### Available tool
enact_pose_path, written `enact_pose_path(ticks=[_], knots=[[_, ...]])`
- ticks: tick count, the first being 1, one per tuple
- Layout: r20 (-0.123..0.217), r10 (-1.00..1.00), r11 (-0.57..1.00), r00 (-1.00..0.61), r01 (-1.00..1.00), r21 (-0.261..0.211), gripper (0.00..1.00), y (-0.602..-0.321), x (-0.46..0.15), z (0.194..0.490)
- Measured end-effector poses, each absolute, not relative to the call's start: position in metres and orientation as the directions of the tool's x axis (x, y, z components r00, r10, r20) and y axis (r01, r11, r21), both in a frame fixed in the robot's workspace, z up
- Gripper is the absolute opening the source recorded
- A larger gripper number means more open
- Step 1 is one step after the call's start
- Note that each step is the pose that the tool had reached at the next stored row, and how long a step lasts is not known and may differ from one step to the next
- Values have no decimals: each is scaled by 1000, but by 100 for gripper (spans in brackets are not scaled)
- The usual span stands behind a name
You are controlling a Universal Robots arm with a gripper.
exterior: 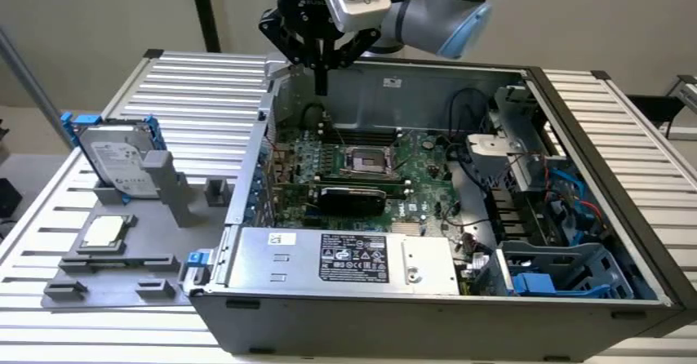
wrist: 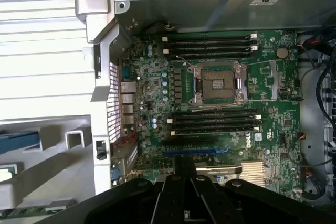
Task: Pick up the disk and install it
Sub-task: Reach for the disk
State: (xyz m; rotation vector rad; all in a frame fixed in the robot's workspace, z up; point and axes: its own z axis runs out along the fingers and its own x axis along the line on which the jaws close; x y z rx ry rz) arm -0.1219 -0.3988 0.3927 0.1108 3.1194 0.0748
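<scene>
**A:** Where is the disk relative to the fingers?

**B:** Well apart. The fingers [exterior: 322, 80] are pressed together with nothing between them. They point straight down over the back corner of the open computer case [exterior: 436, 323], on the exterior view's left side. The disk [exterior: 117, 158] is outside the case, further to the exterior view's left. It stands on edge in a grey holder [exterior: 163, 186], white label facing out and blue frame around it.

**A:** What is beneath the fingers?

**B:** In the wrist view they hang over the green motherboard [wrist: 157, 103], with its open processor socket [wrist: 218, 85] a little way ahead of them. They touch nothing.

**A:** Anything else near the disk?

**B:** A small square silver chip [exterior: 106, 232] lies flat on the same grey fixture, in front of the disk. Inside the case, a silver box with a black label [exterior: 348, 258] sits along the near wall.

**A:** And the surface and the room?

**B:** Everything rests on a bench [exterior: 196, 78] of pale ribbed metal slats. Behind it is a plain beige wall, with a black pole [exterior: 201, 13] rising at the back.
</scene>
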Motion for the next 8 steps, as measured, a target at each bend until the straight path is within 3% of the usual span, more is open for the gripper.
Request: enact_pose_path(ticks=[8], knots=[[-17, 71, 996, -997, 70, 49, 11, -399, -157, 393]])
